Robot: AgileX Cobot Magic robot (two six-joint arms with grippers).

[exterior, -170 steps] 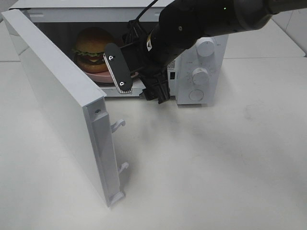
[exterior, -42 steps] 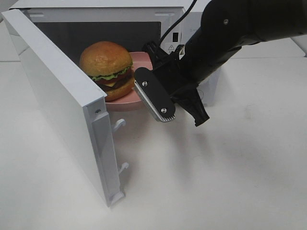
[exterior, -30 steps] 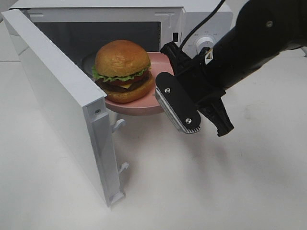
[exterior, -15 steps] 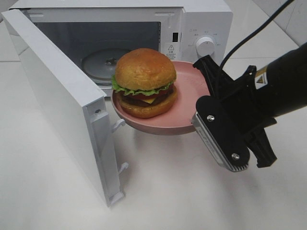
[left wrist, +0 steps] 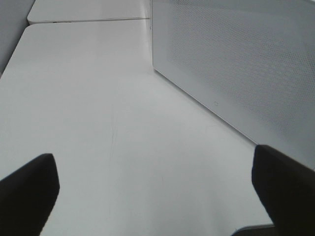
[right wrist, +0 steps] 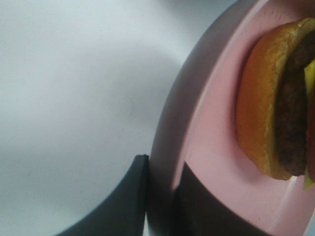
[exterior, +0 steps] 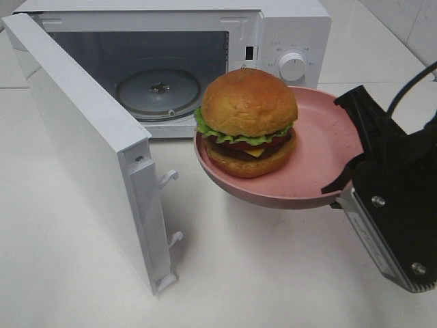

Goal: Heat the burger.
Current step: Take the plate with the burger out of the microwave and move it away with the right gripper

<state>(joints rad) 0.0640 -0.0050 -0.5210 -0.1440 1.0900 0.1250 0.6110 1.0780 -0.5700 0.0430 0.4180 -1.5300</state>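
The burger (exterior: 249,116), with a domed tan bun and a green lettuce edge, sits on a pink plate (exterior: 317,174). The plate hangs in the air in front of the open microwave (exterior: 287,27), to its right. My right gripper (exterior: 351,160) is shut on the plate's right rim. In the right wrist view its fingers (right wrist: 123,206) pinch the plate's edge (right wrist: 197,137) beside the burger (right wrist: 270,108). My left gripper (left wrist: 152,206) is open over bare table, with the microwave's perforated wall (left wrist: 236,64) beside it.
The microwave door (exterior: 82,137) swings out to the left front, its latches facing the middle. A glass turntable (exterior: 158,87) lies bare in the cavity. Knobs (exterior: 293,66) are on the right panel. White tabletop (exterior: 239,273) spreads below the plate.
My right gripper has drawn the plate and burger out of the microwave cavity, toward the front right and higher. The turntable now shows bare. The door stays as it was.
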